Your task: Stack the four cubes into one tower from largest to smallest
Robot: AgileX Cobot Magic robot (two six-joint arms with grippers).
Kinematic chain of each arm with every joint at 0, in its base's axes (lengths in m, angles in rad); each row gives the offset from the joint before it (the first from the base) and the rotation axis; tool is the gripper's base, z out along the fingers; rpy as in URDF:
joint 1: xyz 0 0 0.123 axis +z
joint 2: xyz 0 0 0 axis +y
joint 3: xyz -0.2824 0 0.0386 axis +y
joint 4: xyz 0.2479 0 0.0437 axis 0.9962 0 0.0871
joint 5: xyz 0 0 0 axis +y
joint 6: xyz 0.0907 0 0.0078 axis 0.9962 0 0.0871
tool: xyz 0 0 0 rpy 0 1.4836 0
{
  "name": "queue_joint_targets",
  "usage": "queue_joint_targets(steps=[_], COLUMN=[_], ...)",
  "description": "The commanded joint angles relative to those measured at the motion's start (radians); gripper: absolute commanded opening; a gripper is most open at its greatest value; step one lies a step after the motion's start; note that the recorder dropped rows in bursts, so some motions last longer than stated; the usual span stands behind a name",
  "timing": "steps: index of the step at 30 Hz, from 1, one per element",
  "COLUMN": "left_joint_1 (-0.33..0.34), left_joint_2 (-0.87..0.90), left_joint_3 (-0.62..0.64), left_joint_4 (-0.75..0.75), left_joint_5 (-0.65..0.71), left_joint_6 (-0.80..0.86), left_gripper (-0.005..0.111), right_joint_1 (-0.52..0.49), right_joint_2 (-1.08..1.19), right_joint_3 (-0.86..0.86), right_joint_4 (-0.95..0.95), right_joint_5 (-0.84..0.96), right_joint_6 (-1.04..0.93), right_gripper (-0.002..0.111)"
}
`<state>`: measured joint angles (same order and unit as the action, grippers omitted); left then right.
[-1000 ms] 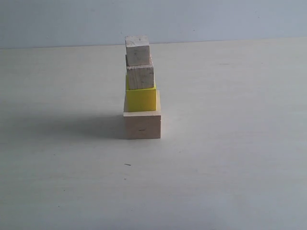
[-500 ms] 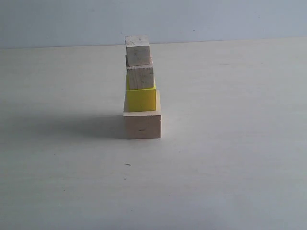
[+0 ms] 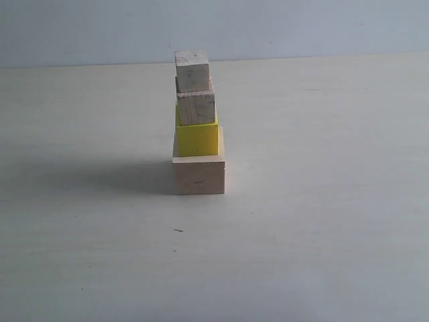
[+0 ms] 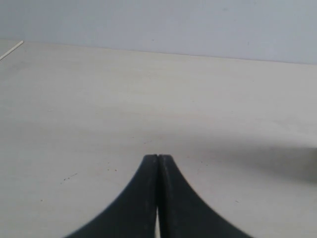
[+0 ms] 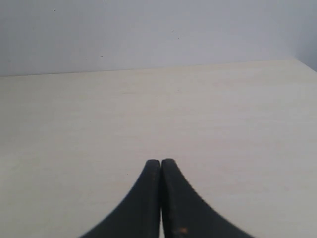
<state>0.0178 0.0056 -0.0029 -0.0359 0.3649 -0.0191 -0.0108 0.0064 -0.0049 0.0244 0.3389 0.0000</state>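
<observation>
The left gripper [image 4: 158,157] has its fingers pressed together on nothing, and the right gripper [image 5: 161,161] is the same. The right wrist view shows only bare table [image 3: 322,235] ahead; the left one also shows the edge of the tower's base at the right. Farther off in the exterior view stands the tower [image 3: 196,127], its long axis upright: large pale wood cube [image 3: 199,174], yellow cube [image 3: 196,139], brownish wood cube [image 3: 196,109], smallest pale wood cube [image 3: 192,70]. The stacking looks complete.
</observation>
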Motion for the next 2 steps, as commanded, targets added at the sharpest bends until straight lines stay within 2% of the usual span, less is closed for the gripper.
queue_joint_targets(steps=[1,2], left_joint_1=[-0.007,-0.007], left_joint_2=[-0.006,-0.006], left_joint_3=[0.003,0.003], left_joint_4=[0.001,0.001], left_joint_5=[-0.009,-0.009], left_joint_6=[-0.01,-0.01], left_gripper=[0.0,0.0], right_joint_1=[-0.006,-0.006], right_joint_2=[-0.006,-0.006], right_joint_3=[0.005,0.005], right_joint_4=[0.002,0.002], right_joint_5=[-0.006,-0.006], right_joint_6=[0.0,0.0], right_gripper=[0.0,0.0])
